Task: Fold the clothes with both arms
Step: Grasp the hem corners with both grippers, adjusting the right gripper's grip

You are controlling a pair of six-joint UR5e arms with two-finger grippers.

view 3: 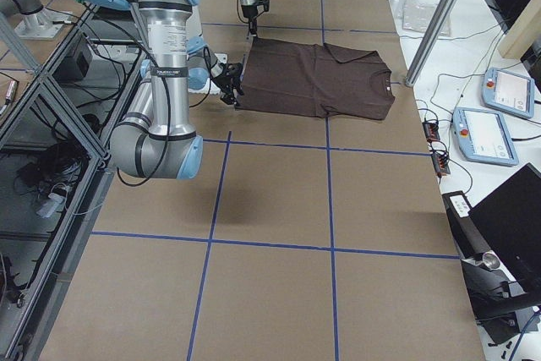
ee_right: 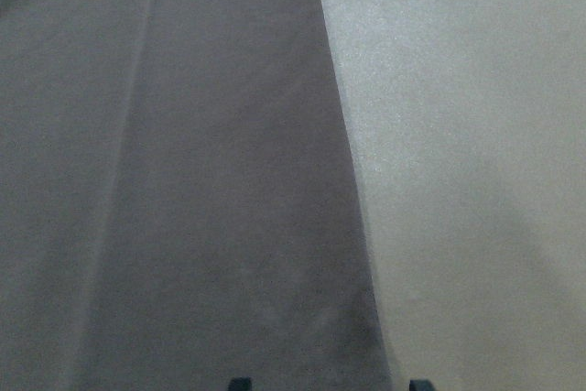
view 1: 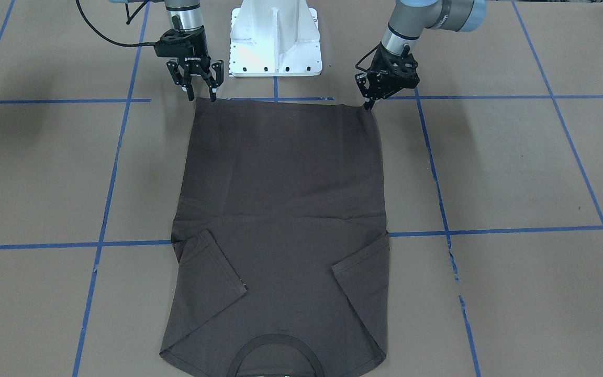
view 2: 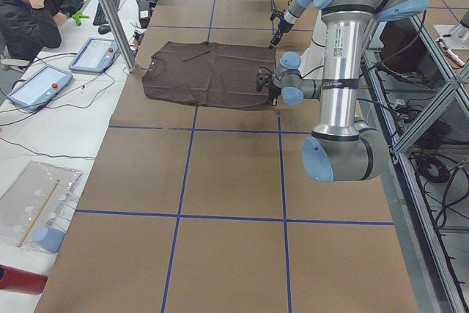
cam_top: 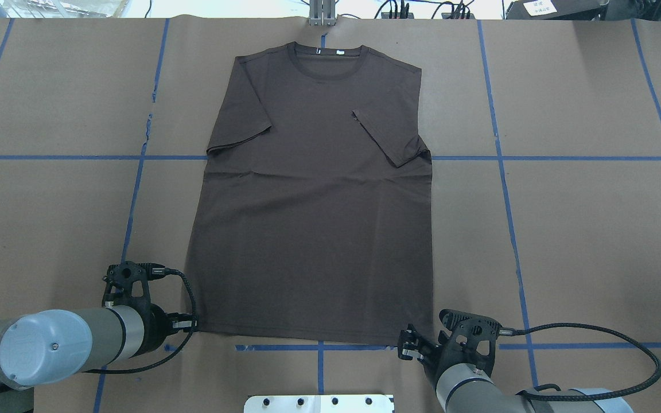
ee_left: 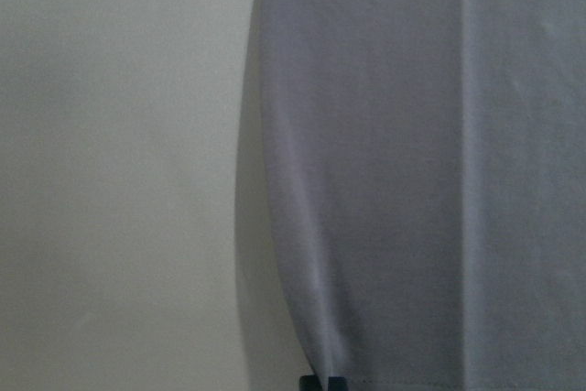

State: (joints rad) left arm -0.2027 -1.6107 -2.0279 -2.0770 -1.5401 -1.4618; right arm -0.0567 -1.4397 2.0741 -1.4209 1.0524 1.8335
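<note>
The dark brown-grey T-shirt lies flat on the table, collar away from the robot, both sleeves folded in over the body; it also shows in the overhead view. My left gripper is at the hem corner on my left, with its tips close together on the cloth edge in the left wrist view. My right gripper is open at the other hem corner. Its fingertips stand wide apart on either side of the shirt's side edge. Both grippers show low at the hem in the overhead view.
The white base pedestal stands just behind the hem, between the arms. Blue tape lines cross the brown paper table. A metal post stands by the collar end, with an operator and tablets beyond the table edge.
</note>
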